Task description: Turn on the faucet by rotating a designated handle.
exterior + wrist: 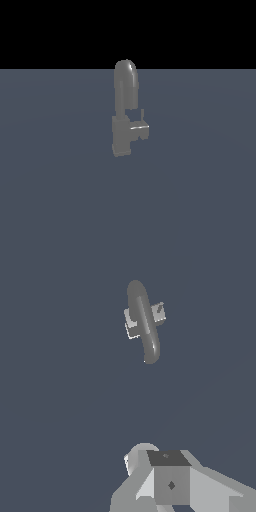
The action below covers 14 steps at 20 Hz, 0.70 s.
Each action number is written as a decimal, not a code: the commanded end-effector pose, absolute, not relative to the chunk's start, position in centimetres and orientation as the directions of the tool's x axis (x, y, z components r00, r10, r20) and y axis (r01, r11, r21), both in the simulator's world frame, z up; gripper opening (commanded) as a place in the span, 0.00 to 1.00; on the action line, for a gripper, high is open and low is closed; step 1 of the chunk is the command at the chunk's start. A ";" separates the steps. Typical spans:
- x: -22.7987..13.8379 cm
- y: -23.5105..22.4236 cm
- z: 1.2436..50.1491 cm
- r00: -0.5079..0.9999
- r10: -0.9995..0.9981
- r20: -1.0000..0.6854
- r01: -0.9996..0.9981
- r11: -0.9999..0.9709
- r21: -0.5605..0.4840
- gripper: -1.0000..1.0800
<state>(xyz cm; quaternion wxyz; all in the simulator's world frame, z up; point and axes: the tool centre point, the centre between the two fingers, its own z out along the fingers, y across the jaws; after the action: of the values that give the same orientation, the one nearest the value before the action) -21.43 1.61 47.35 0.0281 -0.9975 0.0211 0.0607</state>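
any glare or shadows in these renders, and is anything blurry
Exterior view: flat, dim lighting, a bright highlight on the top of the faucet and a pale streak on the handle; no cast shadow on the floor; edges look jagged rather than blurred. Wrist view: a soft sheen along the spout, the hand evenly lit, nothing out of focus.

Handle (pixel 140 131) on faucet (pixel 124 107) base, exterior view's right.

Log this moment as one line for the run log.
phase: approach | gripper: far from faucet, no contact, jaw state unclear | handle: untouched, sticking out of base toward exterior view's right
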 end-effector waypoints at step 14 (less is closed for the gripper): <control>-13.2 0.9 44.5 0.917 -0.178 -0.357 -0.256 -0.949 -0.184 0.00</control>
<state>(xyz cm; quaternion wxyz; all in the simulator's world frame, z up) -14.03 1.04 44.90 0.1056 -0.9762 0.1023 0.1594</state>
